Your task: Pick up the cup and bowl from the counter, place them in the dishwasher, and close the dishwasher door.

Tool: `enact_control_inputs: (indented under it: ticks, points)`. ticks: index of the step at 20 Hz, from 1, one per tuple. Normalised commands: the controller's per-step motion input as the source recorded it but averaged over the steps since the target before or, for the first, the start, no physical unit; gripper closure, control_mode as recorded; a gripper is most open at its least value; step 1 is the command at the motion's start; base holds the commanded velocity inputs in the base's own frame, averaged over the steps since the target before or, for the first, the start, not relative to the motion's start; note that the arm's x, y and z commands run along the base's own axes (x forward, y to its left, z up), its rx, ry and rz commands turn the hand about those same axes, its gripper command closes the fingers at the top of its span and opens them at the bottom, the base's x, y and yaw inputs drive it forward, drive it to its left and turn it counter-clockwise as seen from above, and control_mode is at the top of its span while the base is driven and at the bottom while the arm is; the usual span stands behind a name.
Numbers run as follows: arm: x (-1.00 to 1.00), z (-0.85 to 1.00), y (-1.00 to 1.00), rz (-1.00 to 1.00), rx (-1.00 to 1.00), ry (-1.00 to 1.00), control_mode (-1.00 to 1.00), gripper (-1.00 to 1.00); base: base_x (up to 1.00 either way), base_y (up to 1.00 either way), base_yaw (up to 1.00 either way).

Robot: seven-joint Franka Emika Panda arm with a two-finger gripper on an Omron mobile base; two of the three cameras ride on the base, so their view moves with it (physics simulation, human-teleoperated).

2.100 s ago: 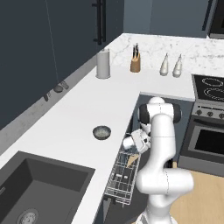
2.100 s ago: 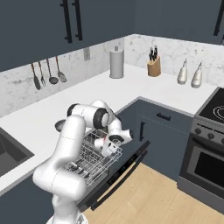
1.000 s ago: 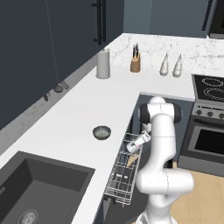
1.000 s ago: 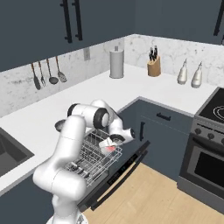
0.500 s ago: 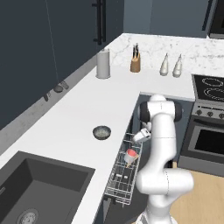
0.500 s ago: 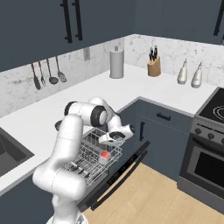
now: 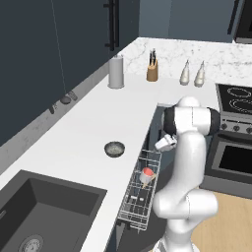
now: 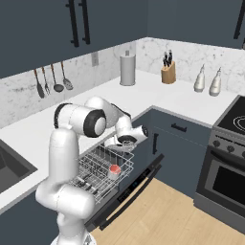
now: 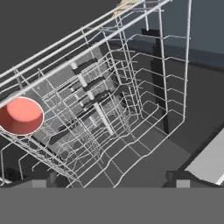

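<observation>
With the cup [image 7: 146,175] already sitting in the rack [image 7: 140,197] of the open dishwasher [image 8: 125,186], the bowl [image 7: 114,148] remains on the counter [image 7: 88,128], at about nine o'clock from the gripper [image 7: 164,143] in the left base view. Bare counter surrounds it. The fingers hold nothing; they are spread wide.

- Even, soft rendered light; nothing is blurred, and no edge looks distorted.
- The long smooth white L-shaped countertop [image 7: 88,133] is the brightest area, without glare.
- The white wire pull-out rack [image 9: 113,109] casts no visible shadows in the hand view.
- Dark cabinet fronts stay dim.
</observation>
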Motion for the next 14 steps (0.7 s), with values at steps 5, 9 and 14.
enact_control_inputs:
  ticks: [5, 9, 14]
  points:
    - [-0.69, 1.0, 0.44, 0.05, -0.22, -0.17, -1.0, -1.0, 0.0, 0.0, 0.0]
    - [-0.44, 0.79, 0.73, 0.16, -0.37, -0.11, -1.0, -1.0, 0.0, 0.0, 0.0]
    - [-0.05, 0.52, 0.91, 0.22, -0.44, -0.01, -1.0, -1.0, 0.0, 0.0, 0.0]
